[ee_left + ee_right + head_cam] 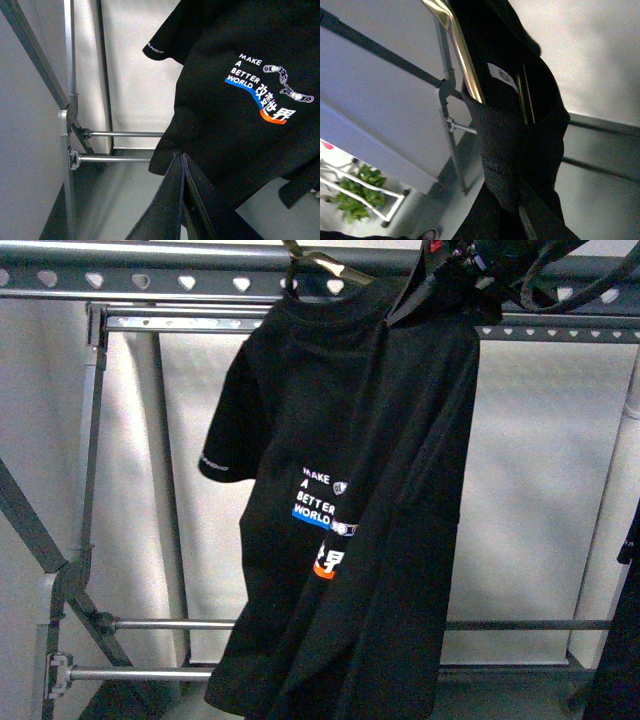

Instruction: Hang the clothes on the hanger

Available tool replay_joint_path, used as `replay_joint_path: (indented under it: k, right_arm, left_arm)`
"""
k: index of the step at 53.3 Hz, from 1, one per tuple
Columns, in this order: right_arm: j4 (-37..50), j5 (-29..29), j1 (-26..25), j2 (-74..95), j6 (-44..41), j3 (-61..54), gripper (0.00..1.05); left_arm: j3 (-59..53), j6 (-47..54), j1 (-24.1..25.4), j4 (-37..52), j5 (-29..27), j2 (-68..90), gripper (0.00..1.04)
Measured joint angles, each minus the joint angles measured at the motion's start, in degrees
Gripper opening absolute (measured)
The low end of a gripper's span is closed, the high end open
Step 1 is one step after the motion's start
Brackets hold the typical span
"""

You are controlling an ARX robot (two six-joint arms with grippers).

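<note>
The clothes, a black T-shirt with white-and-blue lettering, hang from the brass hanger, whose hook is at the grey rail. My right gripper is at the top right, shut on the shirt's collar area and holding it up. In the right wrist view the gripper pinches the ribbed collar. There the hanger arm runs into the neck beside the white label. My left gripper is shut and empty, its tips in front of the shirt's lower part. It does not show in the front view.
The drying rack's grey frame has horizontal rods low down, which also show in the left wrist view. A second holed rail runs behind the shirt. Another dark garment hangs at the right edge. A plant stands on the floor.
</note>
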Motion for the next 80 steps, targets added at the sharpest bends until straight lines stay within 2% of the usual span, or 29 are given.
replay_joint_path:
  k: [10,19,28,32,37,40,46,52,57,60,64,66,69,72,80]
  right_arm:
    - [3.69,0.24,-0.20,1.88,16.06,-1.27,0.03]
    - [8.52,0.90,0.52,0.79,19.19,-7.50,0.03]
    - [16.33,1.09,2.12,-3.45,20.65,-20.39,0.03]
    - [22.91,3.72,2.51,-6.88,19.28,-26.16,0.18]
    - [33.11,10.47,3.19,-11.93,13.59,-34.25,0.35]
    - [41.70,16.44,3.72,-16.85,7.48,-40.59,0.47]
    - [54.82,21.09,3.87,-31.12,-1.92,-52.28,0.68]
    - [57.29,22.01,4.85,-46.12,-6.58,-63.28,0.86]
    - [54.73,23.93,6.93,-57.81,-8.83,-72.74,0.99]
    - [52.37,26.01,8.83,-64.11,-10.38,-77.64,0.97]
    - [36.06,41.64,14.67,-74.49,-10.03,-81.00,0.84]
    - [26.64,46.16,15.32,-82.27,-9.88,-84.80,0.75]
    - [20.87,45.38,11.80,-89.61,-9.79,-89.29,0.61]
    - [20.41,42.71,9.01,-91.67,-9.70,-90.79,0.51]
    - [20.37,35.47,1.86,-95.43,-9.68,-93.94,0.21]
  left_arm:
    - [-3.63,0.02,0.00,-3.50,-0.09,-7.04,0.04]
    - [-5.20,0.02,0.00,-6.58,-0.07,-11.82,0.04]
    - [-7.15,0.04,0.00,-8.48,-0.07,-16.33,0.04]
    - [-7.48,0.07,-0.02,-9.51,-0.07,-18.12,0.04]
    - [-7.48,0.07,-0.02,-11.76,-0.11,-20.79,0.04]
    - [-7.48,0.07,-0.02,-13.22,-0.11,-22.14,0.04]
    - [-7.48,0.07,-0.02,-15.85,-0.11,-24.72,0.04]
    - [-7.48,0.07,-0.02,-17.92,-0.11,-26.93,0.04]
    - [-7.48,0.07,-0.02,-19.50,-0.11,-28.46,0.04]
    - [-7.48,0.07,-0.02,-20.28,-0.11,-29.22,0.04]
    - [-7.48,0.07,-0.02,-21.35,-0.07,-30.32,0.04]
    - [-7.48,0.07,-0.04,-21.99,-0.17,-30.91,0.04]
    - [-7.45,0.07,-0.04,-24.63,-0.22,-33.31,0.04]
    - [-7.45,0.11,-0.02,-31.26,0.07,-38.51,0.04]
    - [-7.45,0.11,-0.02,-32.74,-0.15,-41.33,0.04]
